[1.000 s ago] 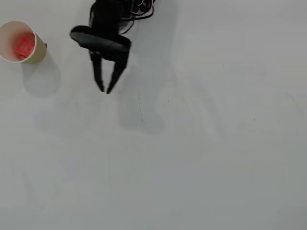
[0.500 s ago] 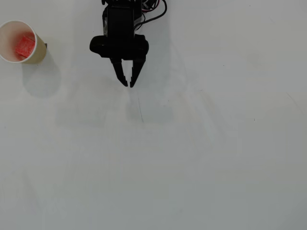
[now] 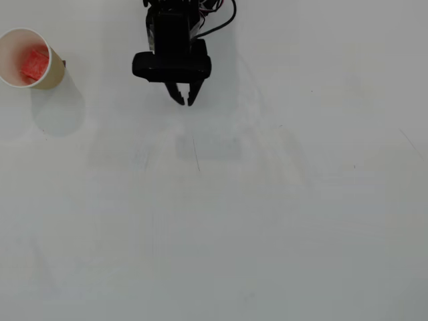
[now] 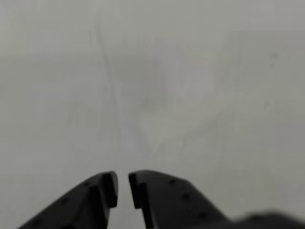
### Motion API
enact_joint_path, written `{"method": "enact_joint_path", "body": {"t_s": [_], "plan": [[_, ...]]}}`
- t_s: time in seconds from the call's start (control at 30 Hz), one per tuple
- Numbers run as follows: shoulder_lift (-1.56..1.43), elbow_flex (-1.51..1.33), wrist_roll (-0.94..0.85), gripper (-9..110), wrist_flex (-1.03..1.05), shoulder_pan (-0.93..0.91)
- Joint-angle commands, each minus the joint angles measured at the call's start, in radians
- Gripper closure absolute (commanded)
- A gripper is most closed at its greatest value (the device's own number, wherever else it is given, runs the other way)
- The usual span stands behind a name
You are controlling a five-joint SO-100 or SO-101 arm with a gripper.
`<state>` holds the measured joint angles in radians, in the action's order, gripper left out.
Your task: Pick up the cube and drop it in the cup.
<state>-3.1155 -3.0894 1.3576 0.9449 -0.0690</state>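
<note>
In the overhead view the red cube (image 3: pixel 33 64) lies inside the beige cup (image 3: pixel 56 72), which stands upright at the far left near the top edge. My black gripper (image 3: pixel 186 102) hangs at the top centre, well to the right of the cup, with its fingertips nearly together and nothing between them. The wrist view shows the same gripper (image 4: pixel 123 190) at the bottom edge, its two dark fingertips (image 4: pixel 106 188) a narrow slit apart over bare table. Cup and cube are out of the wrist view.
The table (image 3: pixel 267 221) is a plain white surface with a faint thin scratch line (image 3: pixel 196 155) below the gripper. Dark cables (image 3: pixel 217 17) trail from the arm at the top edge.
The gripper swung right, away from the cup, and drew back toward the top edge. Its fingers stayed nearly together. The cube stayed in the cup.
</note>
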Motion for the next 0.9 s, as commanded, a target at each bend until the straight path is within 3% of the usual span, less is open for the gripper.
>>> {"method": "enact_joint_path", "body": {"t_s": [0.0, 0.13, 0.87], "plan": [[-0.021, -0.032, -0.015, 102, 0.038, 0.026], [-0.021, -0.032, -0.006, 102, 0.133, 0.043], [-0.021, -0.032, -0.002, 102, 0.133, 0.028]]}}
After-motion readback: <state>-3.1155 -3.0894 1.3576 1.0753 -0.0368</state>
